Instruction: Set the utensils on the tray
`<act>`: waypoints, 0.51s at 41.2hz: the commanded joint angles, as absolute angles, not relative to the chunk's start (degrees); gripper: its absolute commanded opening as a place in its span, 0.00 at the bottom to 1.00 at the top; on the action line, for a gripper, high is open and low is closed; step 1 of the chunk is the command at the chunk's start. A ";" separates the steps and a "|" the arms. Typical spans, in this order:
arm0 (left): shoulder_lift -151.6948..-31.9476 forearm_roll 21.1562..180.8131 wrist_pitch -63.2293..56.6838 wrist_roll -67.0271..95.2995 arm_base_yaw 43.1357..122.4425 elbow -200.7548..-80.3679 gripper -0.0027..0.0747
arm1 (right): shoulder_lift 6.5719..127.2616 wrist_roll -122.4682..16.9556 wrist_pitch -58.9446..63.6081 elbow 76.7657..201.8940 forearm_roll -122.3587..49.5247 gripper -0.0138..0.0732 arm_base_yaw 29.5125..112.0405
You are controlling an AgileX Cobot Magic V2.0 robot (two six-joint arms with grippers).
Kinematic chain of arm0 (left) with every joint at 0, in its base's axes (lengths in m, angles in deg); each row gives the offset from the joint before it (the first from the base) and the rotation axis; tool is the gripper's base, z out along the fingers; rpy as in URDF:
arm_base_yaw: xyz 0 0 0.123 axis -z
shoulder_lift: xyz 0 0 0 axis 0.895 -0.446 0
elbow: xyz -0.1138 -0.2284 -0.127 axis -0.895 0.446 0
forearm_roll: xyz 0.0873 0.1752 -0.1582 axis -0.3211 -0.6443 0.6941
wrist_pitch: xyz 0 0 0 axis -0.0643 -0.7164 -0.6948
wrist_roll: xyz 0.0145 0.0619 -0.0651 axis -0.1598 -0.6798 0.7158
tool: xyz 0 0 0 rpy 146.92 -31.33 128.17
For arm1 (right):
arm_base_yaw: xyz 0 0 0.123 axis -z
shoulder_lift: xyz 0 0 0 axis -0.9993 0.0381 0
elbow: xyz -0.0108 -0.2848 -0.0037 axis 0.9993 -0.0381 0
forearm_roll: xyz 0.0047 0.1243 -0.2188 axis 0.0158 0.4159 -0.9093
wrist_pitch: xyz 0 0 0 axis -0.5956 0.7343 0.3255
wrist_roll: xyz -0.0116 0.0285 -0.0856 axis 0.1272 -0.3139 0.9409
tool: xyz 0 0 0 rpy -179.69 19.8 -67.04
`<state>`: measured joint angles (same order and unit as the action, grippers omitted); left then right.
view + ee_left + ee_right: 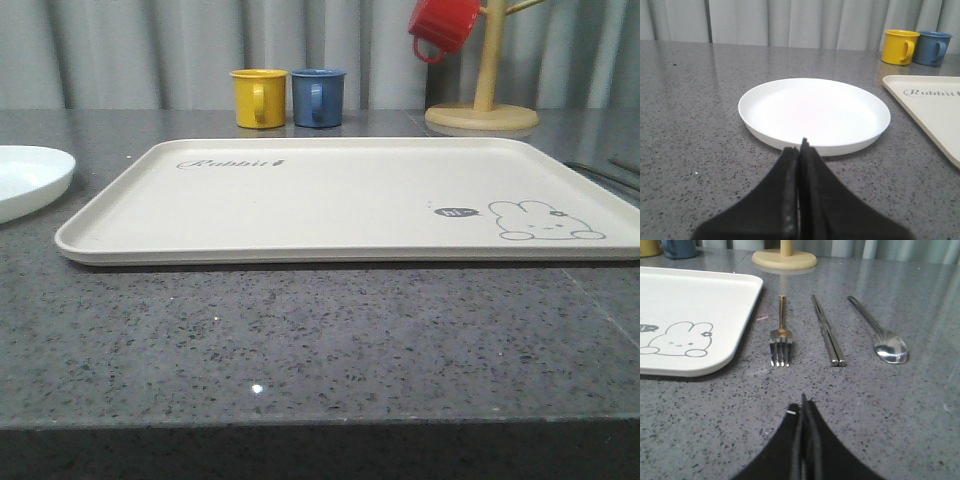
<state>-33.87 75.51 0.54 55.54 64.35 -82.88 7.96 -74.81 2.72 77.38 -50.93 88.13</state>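
Note:
The cream tray [330, 200] with a rabbit drawing lies bare in the middle of the grey table. A round white plate [25, 180] rests to its left. In the left wrist view the plate [814, 111] lies just ahead of my left gripper [801, 145], which is shut on nothing. The right wrist view shows a steel fork [780, 335], a pair of chopsticks [827, 332] and a spoon [880, 332] lying side by side beside the tray [690, 320]. My right gripper [803, 402] is shut and empty, a short way in front of the fork's tines.
A yellow mug [259, 97] and a blue mug [318, 97] stand behind the tray. At the back right a wooden mug tree [483, 100] holds a red mug [442, 25]. Bare table lies in front of the tray.

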 commanded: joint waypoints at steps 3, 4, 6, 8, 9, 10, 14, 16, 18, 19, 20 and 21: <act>-32.78 75.96 7.33 56.01 64.20 -82.74 0.01 | 7.07 -74.81 -3.32 77.59 -51.45 0.04 88.56; -32.78 75.96 8.50 56.01 64.20 -82.74 0.01 | 7.07 -74.81 -3.65 77.59 -51.45 0.04 88.56; -32.78 75.96 11.27 56.01 64.20 -82.74 0.01 | 7.07 -74.81 -4.74 77.64 -51.45 0.04 88.56; -32.78 75.96 15.15 56.01 64.20 -82.85 0.01 | 7.07 -74.81 -6.11 77.71 -51.45 0.04 88.56; -32.78 75.96 17.29 56.01 64.20 -82.97 0.01 | 7.07 -74.81 -6.62 78.08 -51.45 0.04 88.56; -32.78 75.96 18.57 56.01 64.20 -83.31 0.01 | 7.07 -74.81 -6.83 78.49 -51.45 0.04 88.56; -32.78 75.80 20.09 56.01 64.20 -85.85 0.01 | 7.07 -74.81 -6.16 81.64 -51.45 0.04 88.56; -32.82 73.66 19.33 56.01 64.20 -87.88 0.01 | 7.07 -74.81 -5.15 83.87 -51.45 0.04 88.56; -33.07 69.76 18.13 56.01 64.20 -90.51 0.01 | 7.07 -74.81 -3.12 86.47 -51.45 0.04 88.56; -33.22 67.96 17.33 56.01 64.20 -91.55 0.01 | 7.14 -74.81 -1.89 88.02 -51.45 0.04 88.56; -33.60 65.87 16.68 56.01 64.20 -92.95 0.01 | 7.43 -74.81 -0.96 89.19 -51.45 0.04 88.56; -33.98 64.69 16.04 56.01 64.20 -93.99 0.01 | 7.66 -74.81 0.22 90.77 -51.45 0.04 88.56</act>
<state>-33.87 69.39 13.19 55.54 64.35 -88.80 7.96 -74.81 1.61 84.64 -50.93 88.13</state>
